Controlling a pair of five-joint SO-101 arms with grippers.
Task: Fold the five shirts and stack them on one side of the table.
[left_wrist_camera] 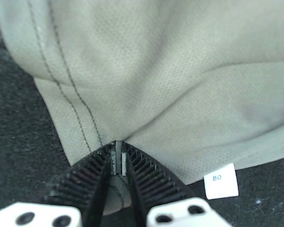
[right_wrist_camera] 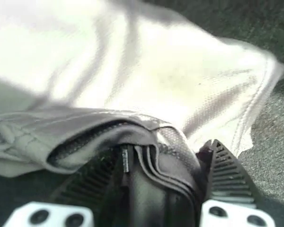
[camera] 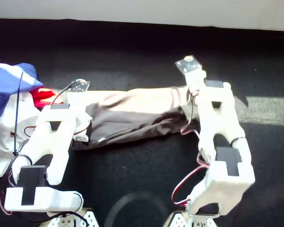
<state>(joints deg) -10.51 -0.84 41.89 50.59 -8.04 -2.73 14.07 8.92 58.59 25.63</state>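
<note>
Black cloth covers the table (camera: pixel 132 47), with a pale strip (camera: pixel 180 9) running beyond its far edge.

(a) High view. I see one beige shirt (camera: pixel 132 113) lying as a long band across the middle of the table, between my two arms. Its far half sits in sunlight and its near half in shadow. At the left edge of the table is a loose pile: a blue-and-white shirt (camera: pixel 9 85) toward the far side, a red shirt (camera: pixel 42 97) just beside the left arm, and a white shirt (camera: pixel 2 137) nearer the front edge. None of these three is folded.

(b) Left wrist view. My left gripper (left_wrist_camera: pixel 118 151) is closed, its ribbed jaws pressed together on a pinch of the beige shirt's stitched hem. The fabric fans out flat from the pinch over the black cloth. A small white label (left_wrist_camera: pixel 221 181) sticks out from the hem edge, just beside the gripper. I cannot tell which end of the garment this is.

(c) Right wrist view. My right gripper (right_wrist_camera: pixel 168 151) is open around a thick bunch of the same shirt. Several folded layers lie between its parted jaws. Beyond the bunch, the shirt spreads out over the table in bright light.
</note>
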